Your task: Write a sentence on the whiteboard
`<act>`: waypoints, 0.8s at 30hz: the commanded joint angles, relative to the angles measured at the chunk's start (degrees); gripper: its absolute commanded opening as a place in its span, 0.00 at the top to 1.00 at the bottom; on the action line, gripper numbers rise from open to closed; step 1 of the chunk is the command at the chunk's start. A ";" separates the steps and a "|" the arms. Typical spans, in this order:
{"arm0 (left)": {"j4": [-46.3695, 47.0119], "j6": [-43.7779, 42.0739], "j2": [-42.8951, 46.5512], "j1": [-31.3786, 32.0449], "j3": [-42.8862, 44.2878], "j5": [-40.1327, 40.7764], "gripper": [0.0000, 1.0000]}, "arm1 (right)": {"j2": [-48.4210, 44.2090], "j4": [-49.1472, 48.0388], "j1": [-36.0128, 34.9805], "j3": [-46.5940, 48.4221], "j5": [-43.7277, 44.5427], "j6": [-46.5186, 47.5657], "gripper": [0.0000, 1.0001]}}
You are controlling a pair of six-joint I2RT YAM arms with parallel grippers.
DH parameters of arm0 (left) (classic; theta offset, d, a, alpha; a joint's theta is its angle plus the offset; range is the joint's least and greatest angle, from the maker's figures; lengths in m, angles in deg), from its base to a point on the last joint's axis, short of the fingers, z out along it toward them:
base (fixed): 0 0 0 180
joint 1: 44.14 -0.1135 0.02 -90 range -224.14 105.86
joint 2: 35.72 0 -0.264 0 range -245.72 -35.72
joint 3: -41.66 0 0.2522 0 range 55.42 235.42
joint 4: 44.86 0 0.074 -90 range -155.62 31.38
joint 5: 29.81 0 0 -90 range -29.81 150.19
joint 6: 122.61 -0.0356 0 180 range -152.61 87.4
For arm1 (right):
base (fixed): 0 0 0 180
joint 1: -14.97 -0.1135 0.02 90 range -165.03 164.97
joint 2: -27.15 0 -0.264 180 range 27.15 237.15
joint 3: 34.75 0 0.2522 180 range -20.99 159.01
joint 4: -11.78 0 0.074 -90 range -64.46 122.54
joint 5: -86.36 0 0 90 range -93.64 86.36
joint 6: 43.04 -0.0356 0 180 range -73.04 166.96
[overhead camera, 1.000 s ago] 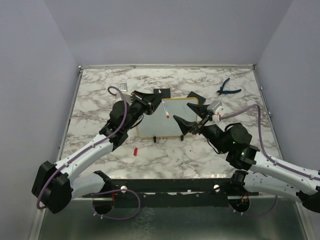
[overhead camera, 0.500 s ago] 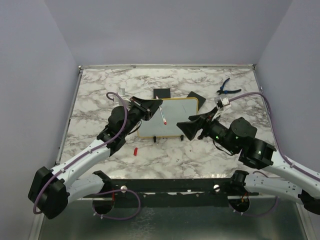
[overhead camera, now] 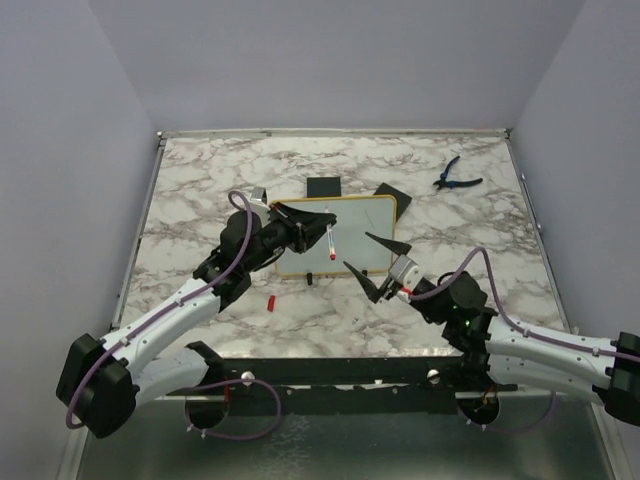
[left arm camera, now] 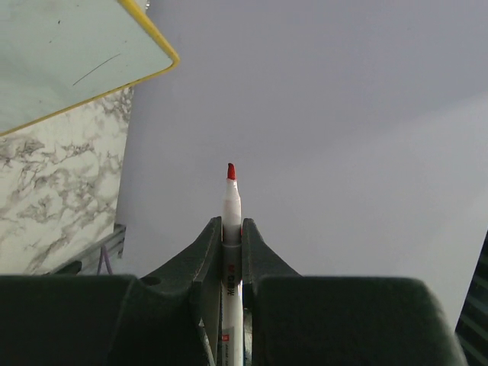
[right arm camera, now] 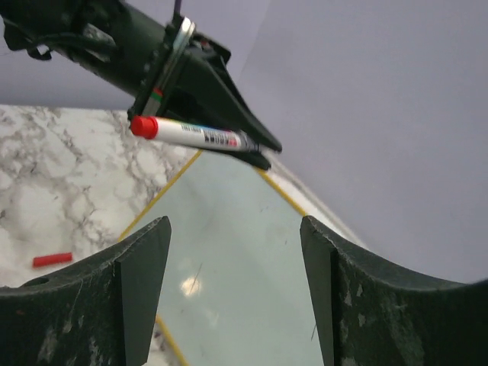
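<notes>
The whiteboard (overhead camera: 358, 222) lies at mid-table, white with a thin yellow frame; it also fills the right wrist view as whiteboard (right arm camera: 229, 274) and shows a corner (left arm camera: 61, 53) in the left wrist view. No sentence is visible on it, only a few faint dark streaks. My left gripper (overhead camera: 318, 222) is shut on a white marker (overhead camera: 331, 240), whose red tip (left arm camera: 231, 171) hangs above the board's left half. My right gripper (overhead camera: 377, 264) stands open over the board's near right corner, holding nothing.
A red marker cap (overhead camera: 270, 301) lies on the marble in front of the board's left end. Two black squares (overhead camera: 323, 187) sit just behind the board. Blue pliers (overhead camera: 455, 177) lie at the back right. Grey walls enclose the table.
My right arm has pulled back toward the near edge, bringing its open gripper from the board's right side to its near right corner. The left gripper with the marker shifted slightly toward the near edge over the board.
</notes>
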 commanded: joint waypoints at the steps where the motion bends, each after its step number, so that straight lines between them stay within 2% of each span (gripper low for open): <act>1: -8.98 1.49 0.83 0.14 3.62 -4.52 1.00 | 4.10 -20.05 -0.33 1.69 -9.21 15.33 0.29; 10: -10.63 1.85 1.38 0.13 3.46 -6.45 1.00 | 9.41 -16.47 -0.71 6.42 -14.80 19.01 0.38; 18: -8.67 3.38 1.28 0.01 2.59 -6.99 1.00 | 7.21 -17.43 -0.73 2.91 -9.87 17.36 0.41; 24: -8.36 3.50 0.96 -0.06 3.25 -7.16 1.00 | 5.19 -11.18 -0.73 1.93 -8.63 17.96 0.43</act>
